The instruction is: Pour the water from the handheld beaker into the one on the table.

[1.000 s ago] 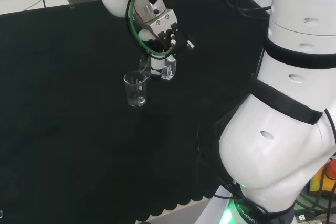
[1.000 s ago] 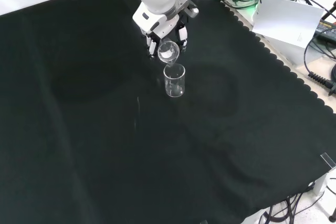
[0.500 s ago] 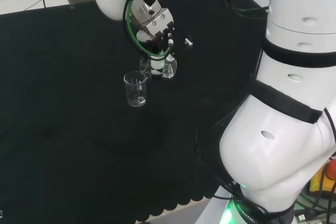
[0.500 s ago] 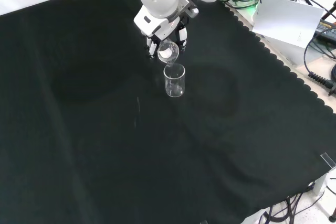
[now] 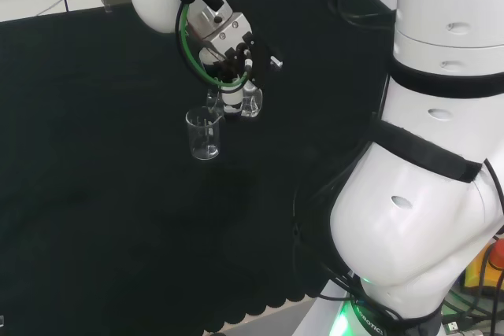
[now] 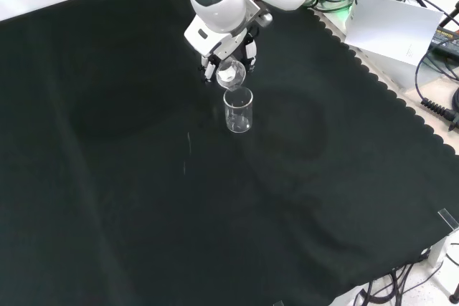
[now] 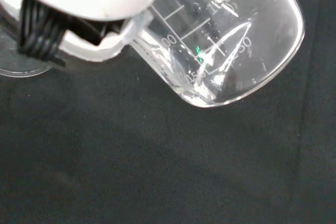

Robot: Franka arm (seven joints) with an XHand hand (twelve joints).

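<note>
The hand (image 5: pixel 230 76) hangs over the middle of the black cloth (image 6: pixel 107 177) with its fingers curled round a clear handheld beaker (image 6: pixel 230 73) — a wrap round the wall, which lets the wrist roll the vessel without it slipping out. In the wrist view a white finger (image 7: pixel 100 43) lies against the glass beside the printed scale, and the beaker (image 7: pixel 226 40) is tipped far over, so its base rises and its mouth drops. That steep tilt is the point of the pose: the water has to run to the lip.

Just under that lip stands the table beaker (image 6: pixel 238 110), upright on the cloth. In the front view the held beaker's mouth sits directly above the rim of the standing one, nearly touching it; in the head view the table beaker (image 5: pixel 204 134) is just left of and below the hand. The closeness keeps the stream short and inside the rim. Whether water is running right now I cannot tell — the glass is too clear — though a little liquid seems to lie in the bottom of the table beaker.

Against the picture of a second ago, the arm's round wrist link has swung slightly further leftward in the head view, and the hand and the held beaker have barely moved. The table beaker has not moved.
</note>
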